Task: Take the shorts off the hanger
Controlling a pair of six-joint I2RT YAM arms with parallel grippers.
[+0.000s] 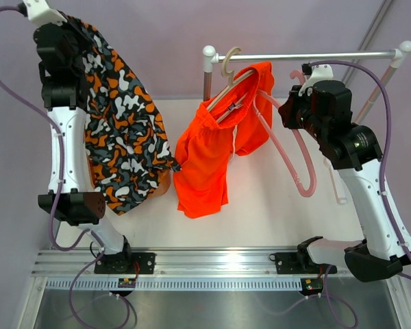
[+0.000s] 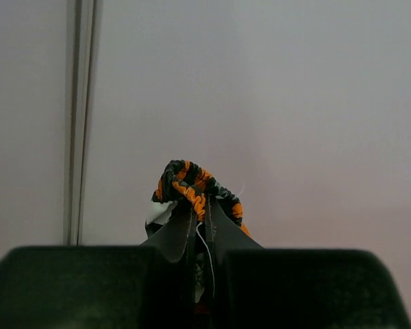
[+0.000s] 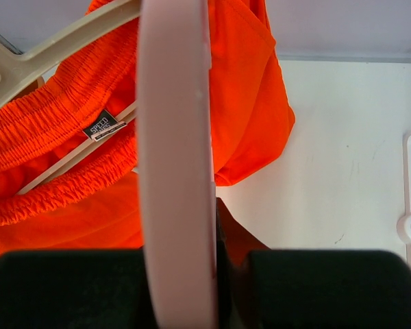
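Shorts, two pairs, in separate places.

Camouflage shorts (image 1: 123,130): off any hanger, held aloft at the far left of the top view. They drape down beside the left arm and the hem hangs above the tabletop (image 1: 274,219). The left gripper (image 2: 200,212) is pressed together on a bunched fold of the waistband. In the left wrist view, black-and-orange fabric bulges out just past the fingertips.

Orange shorts (image 1: 209,154): on the cream hanger (image 1: 229,75), whose hook sits over the rail (image 1: 308,56) near the rail's left post. The waistband is threaded on the hanger's arms. One leg hangs long toward the near side; the other is bunched up higher on the right. The right wrist view shows the elastic waistband with a small black label, and the cream bar crossing it.

Pink hanger (image 3: 175,137): bare, just to the right of the orange shorts. The right gripper (image 3: 192,288) is closed on its bar, which runs straight up between the fingers. Its hook appears to be off the rail, but the gripper body partly blocks that spot.
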